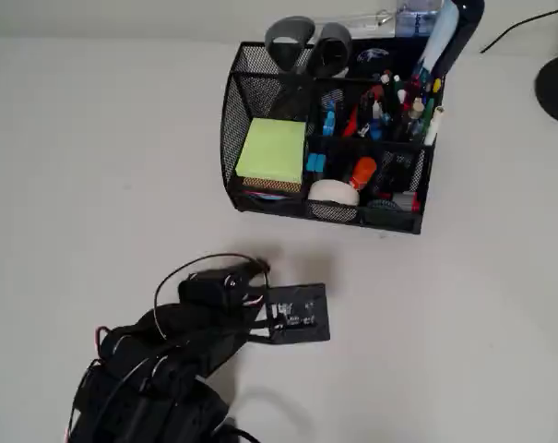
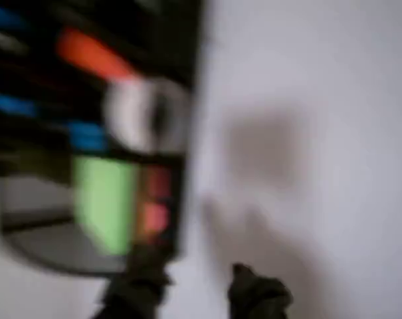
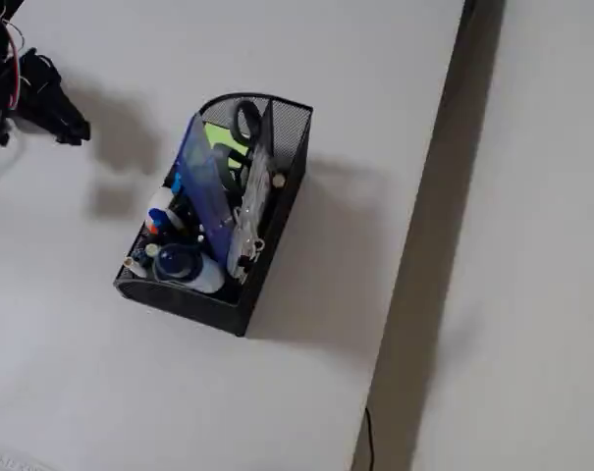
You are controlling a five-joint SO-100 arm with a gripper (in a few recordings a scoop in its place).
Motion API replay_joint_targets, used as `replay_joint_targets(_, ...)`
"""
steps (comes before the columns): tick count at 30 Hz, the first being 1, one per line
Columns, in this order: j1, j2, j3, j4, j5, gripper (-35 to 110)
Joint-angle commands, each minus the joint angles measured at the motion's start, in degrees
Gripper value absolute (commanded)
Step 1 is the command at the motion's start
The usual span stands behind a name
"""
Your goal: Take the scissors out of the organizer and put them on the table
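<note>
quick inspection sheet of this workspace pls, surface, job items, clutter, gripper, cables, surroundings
surface: white table, bare around the organizer.
job's things: scissors stand handles-up in the back compartment of the black mesh organizer, not yet taken out.
clutter: all inside the organizer: yellow-green sticky notes, tape roll, pens and markers, blue ruler.
grippers: gripper hangs over the table short of the organizer's front, touching nothing; wrist view too blurred to judge the jaws.
cables: black loop and red wires on the arm; a thin black cable at the table's far right corner.
surroundings: round black object at the right edge of the overhead view; grey floor past the table edge.
</note>
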Motion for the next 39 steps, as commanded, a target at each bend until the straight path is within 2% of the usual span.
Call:
replay_joint_targets(1, -1.49, -8.96, -16.70, -6.42, 2.72, 24)
replay_joint_targets(6, -2.02, -37.35, -40.43, -10.28, 8.17, 24)
replay_joint_targets(11, -3.87, -54.84, -58.89, -11.25, 12.48, 26)
replay_joint_targets(17, -4.39, -70.58, -73.48, -14.06, 15.12, 26)
replay_joint_targets(29, -5.36, -94.31, -97.91, -13.89, 18.28, 25)
replay_joint_targets(39, -5.89, -104.24, -104.94, -15.82, 18.46, 25)
